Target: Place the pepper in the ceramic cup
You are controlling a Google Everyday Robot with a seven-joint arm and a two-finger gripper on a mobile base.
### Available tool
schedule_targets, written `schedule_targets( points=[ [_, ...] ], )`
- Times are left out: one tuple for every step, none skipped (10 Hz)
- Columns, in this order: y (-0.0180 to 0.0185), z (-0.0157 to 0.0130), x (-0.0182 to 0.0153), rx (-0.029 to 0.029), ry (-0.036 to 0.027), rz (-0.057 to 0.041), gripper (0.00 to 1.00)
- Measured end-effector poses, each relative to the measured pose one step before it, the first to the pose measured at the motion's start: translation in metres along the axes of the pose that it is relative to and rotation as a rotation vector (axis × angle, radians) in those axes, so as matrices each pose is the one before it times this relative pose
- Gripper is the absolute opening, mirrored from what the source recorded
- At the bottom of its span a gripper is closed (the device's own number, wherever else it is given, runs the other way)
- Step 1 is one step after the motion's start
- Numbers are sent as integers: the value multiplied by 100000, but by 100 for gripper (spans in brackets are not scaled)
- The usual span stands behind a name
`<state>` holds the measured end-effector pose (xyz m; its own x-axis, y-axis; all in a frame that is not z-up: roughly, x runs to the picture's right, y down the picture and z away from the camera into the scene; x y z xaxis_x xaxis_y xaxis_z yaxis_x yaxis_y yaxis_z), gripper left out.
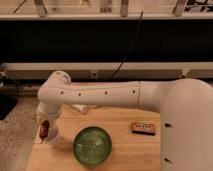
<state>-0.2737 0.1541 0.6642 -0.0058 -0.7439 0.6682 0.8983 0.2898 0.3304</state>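
The hand grips the pepper just above the ceramic cup.

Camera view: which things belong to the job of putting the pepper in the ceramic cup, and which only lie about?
Job: pepper, held at the gripper above the ceramic cup.
Lying about: green bowl, orange-brown box, white thing at the table's back.

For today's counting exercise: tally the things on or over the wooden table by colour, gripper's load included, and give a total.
Red: 1, the pepper, at the gripper over the table's left end
White: 2, the cup, just below the pepper, and the thing at the table's back
Green: 1, the bowl
Orange-brown: 1, the box
Total: 5
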Motion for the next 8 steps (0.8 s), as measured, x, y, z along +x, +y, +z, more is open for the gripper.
schedule_targets(
  points=[
    [-93, 65, 166, 1221, 67, -755, 0],
    [-85, 66, 214, 1289, 163, -912, 3],
    [40, 22, 297, 1411, 510, -1308, 12],
    [113, 3, 256, 1425, 902, -1495, 24],
    [107, -45, 152, 902, 1008, -1182, 32],
    [196, -64, 151, 885, 1189, -1418, 42],
    [346, -132, 232, 1131, 1203, -960, 54],
    [275, -128, 150, 906, 778, -416, 64]
  ],
)
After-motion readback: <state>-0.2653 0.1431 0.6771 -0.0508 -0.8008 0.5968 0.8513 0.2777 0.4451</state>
